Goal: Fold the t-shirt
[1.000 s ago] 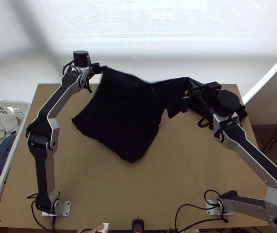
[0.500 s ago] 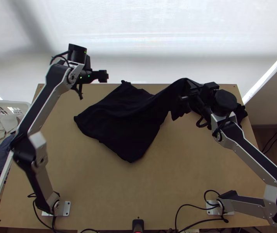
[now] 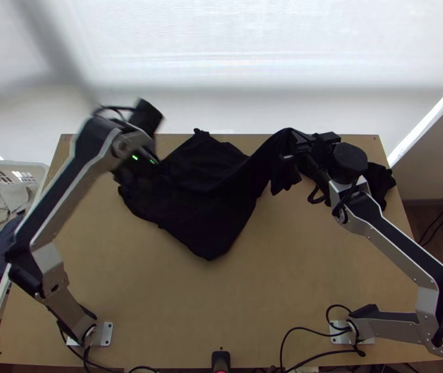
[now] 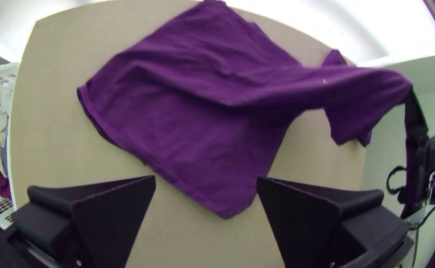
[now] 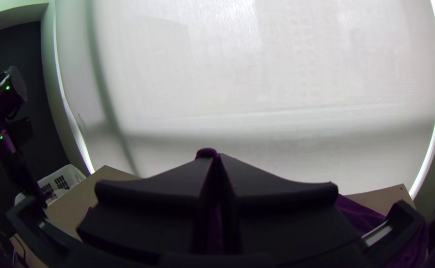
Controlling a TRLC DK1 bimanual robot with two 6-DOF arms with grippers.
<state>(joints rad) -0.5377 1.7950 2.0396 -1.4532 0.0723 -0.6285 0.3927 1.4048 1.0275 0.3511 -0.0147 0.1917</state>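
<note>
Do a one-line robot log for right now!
left hand: open, holding nothing | right hand: shut on t-shirt, one part lifted | rest of t-shirt: wrinkled on table

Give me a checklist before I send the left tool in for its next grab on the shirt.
1. Right tool gripping the t-shirt: ok, fingers closed on it.
2. Left tool open, nothing between its fingers: ok.
3. T-shirt flat on the table: not ok, creased, with one side lifted to the right tool.
4. Tools well apart: ok.
5. Which part of the garment the right tool holds: cannot tell.
</note>
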